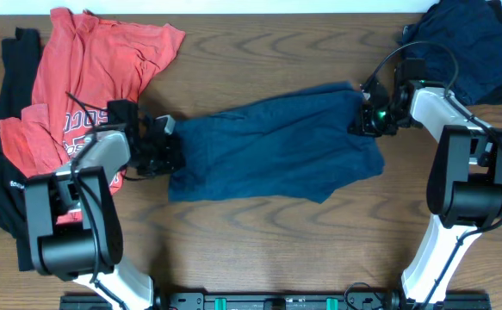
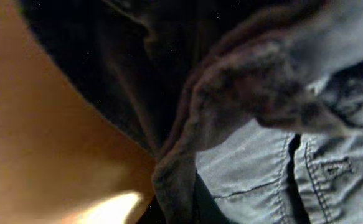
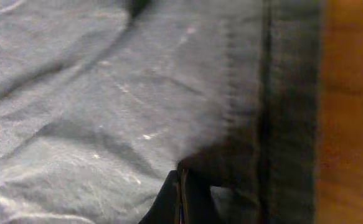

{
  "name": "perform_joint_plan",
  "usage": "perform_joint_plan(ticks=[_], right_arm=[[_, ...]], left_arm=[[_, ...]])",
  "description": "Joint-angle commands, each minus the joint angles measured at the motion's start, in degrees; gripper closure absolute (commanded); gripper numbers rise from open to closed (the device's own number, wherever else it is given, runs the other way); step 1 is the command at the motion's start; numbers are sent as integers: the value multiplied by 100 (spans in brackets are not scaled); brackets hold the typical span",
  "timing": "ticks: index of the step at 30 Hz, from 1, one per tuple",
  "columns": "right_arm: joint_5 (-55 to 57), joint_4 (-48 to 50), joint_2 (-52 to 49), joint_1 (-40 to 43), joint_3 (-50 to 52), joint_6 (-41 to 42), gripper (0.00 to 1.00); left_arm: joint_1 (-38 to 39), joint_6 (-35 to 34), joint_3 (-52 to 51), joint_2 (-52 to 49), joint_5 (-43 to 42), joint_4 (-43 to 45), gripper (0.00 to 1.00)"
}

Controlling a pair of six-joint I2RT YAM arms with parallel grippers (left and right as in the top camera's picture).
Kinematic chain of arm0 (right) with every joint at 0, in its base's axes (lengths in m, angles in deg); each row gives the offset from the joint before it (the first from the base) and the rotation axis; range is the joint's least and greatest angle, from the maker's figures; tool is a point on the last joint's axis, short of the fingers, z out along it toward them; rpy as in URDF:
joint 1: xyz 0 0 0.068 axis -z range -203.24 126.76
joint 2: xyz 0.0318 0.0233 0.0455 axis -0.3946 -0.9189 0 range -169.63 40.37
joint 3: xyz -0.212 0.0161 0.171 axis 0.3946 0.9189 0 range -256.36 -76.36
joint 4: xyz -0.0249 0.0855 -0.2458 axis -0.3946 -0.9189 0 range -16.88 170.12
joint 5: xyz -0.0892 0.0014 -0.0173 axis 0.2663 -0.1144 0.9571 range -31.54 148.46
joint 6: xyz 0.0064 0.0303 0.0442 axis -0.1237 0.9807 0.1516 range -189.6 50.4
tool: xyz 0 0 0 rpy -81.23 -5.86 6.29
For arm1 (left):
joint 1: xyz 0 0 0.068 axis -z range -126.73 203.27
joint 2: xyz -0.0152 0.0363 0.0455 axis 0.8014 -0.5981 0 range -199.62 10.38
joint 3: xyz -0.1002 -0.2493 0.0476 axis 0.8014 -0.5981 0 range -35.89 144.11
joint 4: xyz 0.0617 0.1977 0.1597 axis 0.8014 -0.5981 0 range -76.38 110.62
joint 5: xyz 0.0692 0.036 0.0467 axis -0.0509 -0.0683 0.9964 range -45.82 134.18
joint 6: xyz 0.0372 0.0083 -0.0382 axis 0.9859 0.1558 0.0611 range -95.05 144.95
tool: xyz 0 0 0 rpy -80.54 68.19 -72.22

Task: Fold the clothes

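Your left gripper (image 1: pixel 166 148) is clamped on the navy shorts (image 1: pixel 276 146) at the end nearer the left edge of the table (image 1: pixel 259 250). Your right gripper (image 1: pixel 364 119) is pinched shut on the opposite hem.

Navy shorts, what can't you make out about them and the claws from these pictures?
- Overhead: left claw tips hidden under the navy shorts edge.
- Left wrist: dim and blurred, bunched fabric fills it.
- Right wrist: right claw cut off by bottom edge.
- Overhead: red T-shirt lettering partly covered by left arm.

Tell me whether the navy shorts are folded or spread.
Spread: the shorts lie stretched along the table between the left gripper and the right gripper.
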Motion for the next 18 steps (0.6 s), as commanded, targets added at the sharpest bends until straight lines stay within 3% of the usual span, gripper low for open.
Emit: perform_joint_plan(ticks=[1, 9, 18], right_arm=[[160, -94, -61, -127, 39, -96, 99], [160, -76, -61, -699, 39, -48, 99], [527, 302, -79, -1080, 39, 284, 99]], left_arm=[[-96, -70, 507, 382, 1198, -358, 94], [-98, -227, 1285, 846, 1502, -809, 94], [280, -236, 1331, 879, 1292, -905, 94]])
